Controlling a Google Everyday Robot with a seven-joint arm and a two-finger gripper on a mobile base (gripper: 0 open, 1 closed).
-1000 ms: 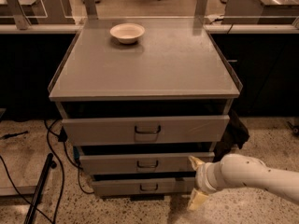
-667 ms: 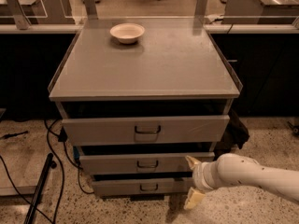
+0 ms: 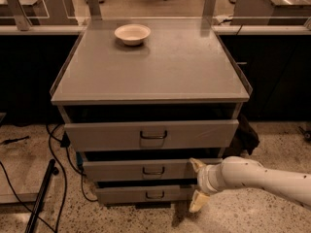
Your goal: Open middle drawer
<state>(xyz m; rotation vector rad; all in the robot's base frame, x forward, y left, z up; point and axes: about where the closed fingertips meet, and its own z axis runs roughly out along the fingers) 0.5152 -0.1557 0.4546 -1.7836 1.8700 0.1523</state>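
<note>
The grey cabinet has three drawer fronts under its flat top. The middle drawer (image 3: 121, 170) is the mid-sized front, with a small dark loop handle (image 3: 153, 171) at its centre. The gripper (image 3: 196, 187) is on a white arm that comes in from the lower right. It is open, with one cream finger (image 3: 196, 164) against the right part of the middle drawer front and the other finger (image 3: 196, 203) down by the bottom drawer. It stands right of the handle and holds nothing.
The top drawer (image 3: 151, 134) juts out above; the bottom drawer (image 3: 146, 194) is the narrowest. A white bowl (image 3: 132, 33) sits at the back of the cabinet top (image 3: 155, 67). Cables (image 3: 58, 164) and a dark pole (image 3: 41, 198) lie on the floor at left.
The arm and gripper have shifted slightly left along the drawer fronts, towards the middle drawer's handle. The drawers have not moved.
</note>
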